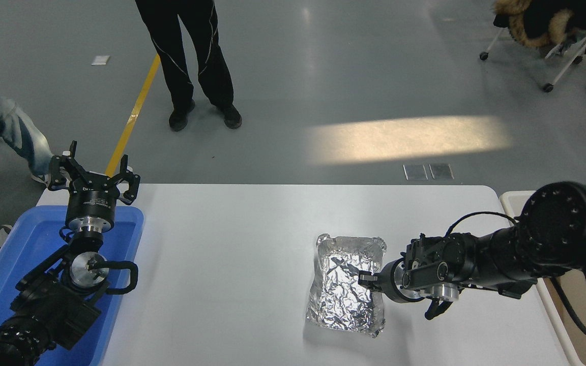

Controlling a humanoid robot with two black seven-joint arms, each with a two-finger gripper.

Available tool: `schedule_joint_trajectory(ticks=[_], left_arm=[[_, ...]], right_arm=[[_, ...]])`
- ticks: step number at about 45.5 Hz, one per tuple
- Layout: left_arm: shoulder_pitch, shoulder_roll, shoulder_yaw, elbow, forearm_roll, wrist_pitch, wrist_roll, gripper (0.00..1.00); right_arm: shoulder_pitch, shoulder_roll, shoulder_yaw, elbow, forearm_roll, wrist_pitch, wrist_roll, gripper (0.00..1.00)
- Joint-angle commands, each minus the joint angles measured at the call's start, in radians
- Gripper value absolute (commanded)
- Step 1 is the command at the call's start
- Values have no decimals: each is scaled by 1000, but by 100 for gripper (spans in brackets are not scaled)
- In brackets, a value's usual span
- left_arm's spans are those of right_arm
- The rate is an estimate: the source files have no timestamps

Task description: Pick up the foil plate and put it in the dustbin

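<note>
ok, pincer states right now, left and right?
Left pincer: open, empty, above the blue plastic bin.
Right pincer: shut on the shiny wrinkled foil plate at its right rim.

floor (323,61): grey, glossy | yellow line (133,118) | light patch (407,138) | wheeled chair (552,35) top right

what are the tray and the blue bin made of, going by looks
The foil plate looks like thin aluminium foil: mirror-bright silver, wrinkled all over, with a bent rolled rim. The blue bin looks like moulded plastic: even blue colour, smooth and faintly glossy, with rounded corners. Neither can be confirmed from the picture alone.
</note>
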Motion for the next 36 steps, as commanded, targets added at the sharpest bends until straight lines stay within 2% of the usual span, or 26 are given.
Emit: schedule_joint_trajectory(ticks=[1,8,12,24,29,36], left_arm=[[2,0,0,0,0,0,0,99],[0,0,0,1,0,0,0,99],[2,0,0,0,0,0,0,99],[2,0,-1,1,-2,0,0,99],[2,0,-1,0,-2,0,0,99],[2,0,0,1,-2,0,0,99]], right_arm=[[305,-173,-14,336,4,32,0,0],[596,-328,-73,504,5,196,-2,0],[771,-391,-113,506,8,323,-2,0],[1192,-429,-205,506,62,731,0,0],[1267,-439,-218,506,62,799,0,0],[1255,-446,-247,506,60,788,0,0]])
